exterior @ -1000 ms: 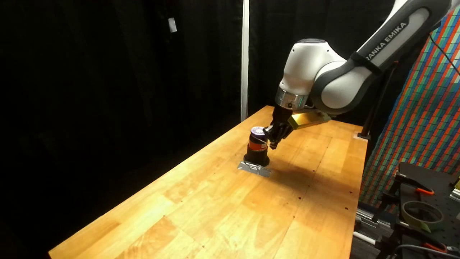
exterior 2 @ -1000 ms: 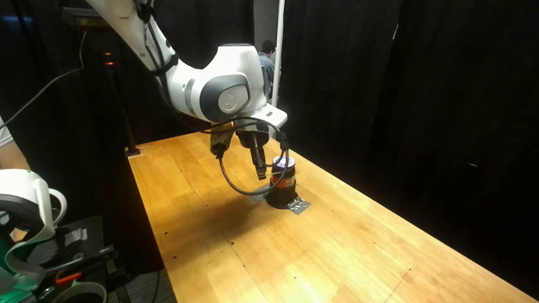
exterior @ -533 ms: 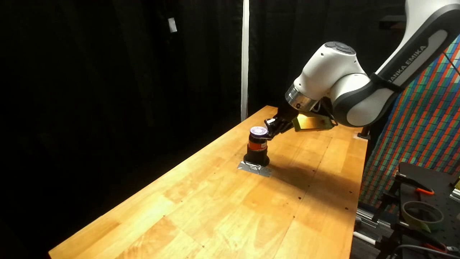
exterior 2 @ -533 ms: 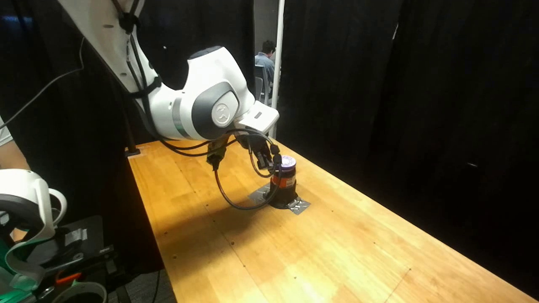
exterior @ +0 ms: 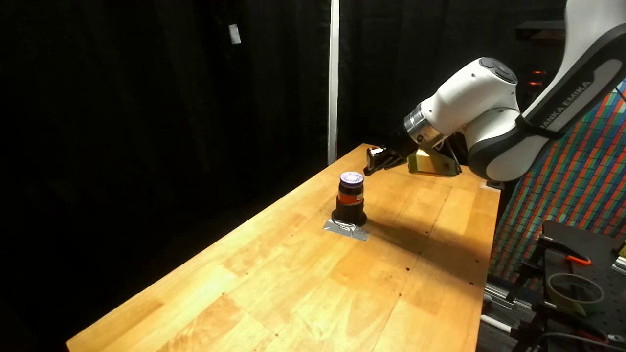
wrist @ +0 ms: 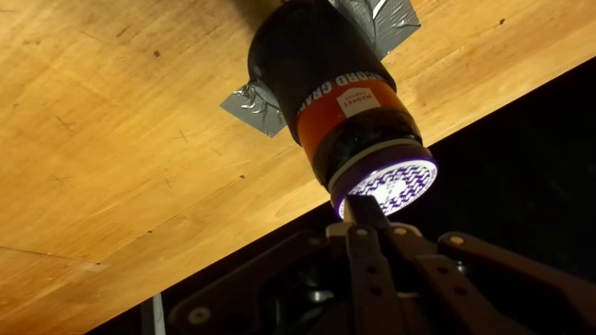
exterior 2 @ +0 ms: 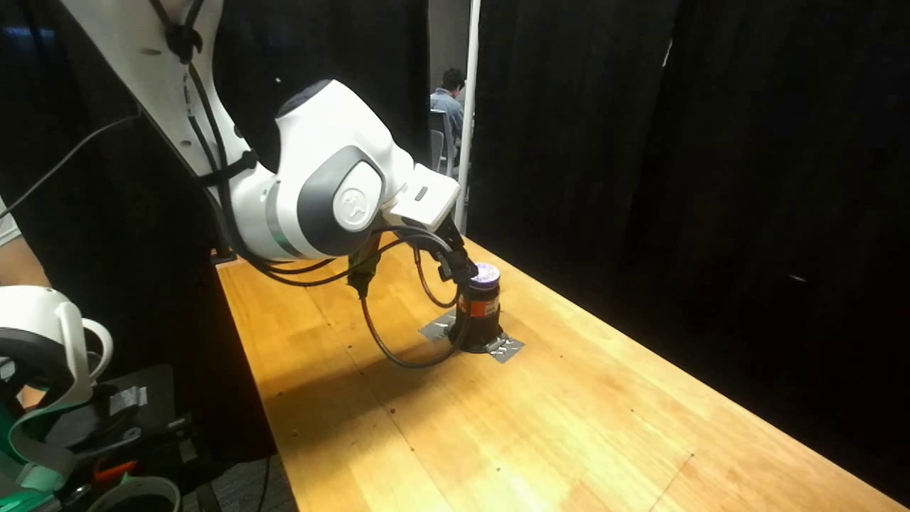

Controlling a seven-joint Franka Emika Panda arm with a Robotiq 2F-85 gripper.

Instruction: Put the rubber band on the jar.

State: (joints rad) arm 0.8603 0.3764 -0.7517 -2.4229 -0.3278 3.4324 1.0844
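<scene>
Just ahead of the gripper, which is pressed together, the jar stands upright, with a pale rubber band around it below the lid.

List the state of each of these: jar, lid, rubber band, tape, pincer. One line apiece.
Jar: upright.
Lid: on the jar.
Rubber band: around the jar, just below the lid; far side hidden.
Tape: wrinkled, stuck to the table at the jar's foot.
Pincer: shut, nothing seen in it.
</scene>
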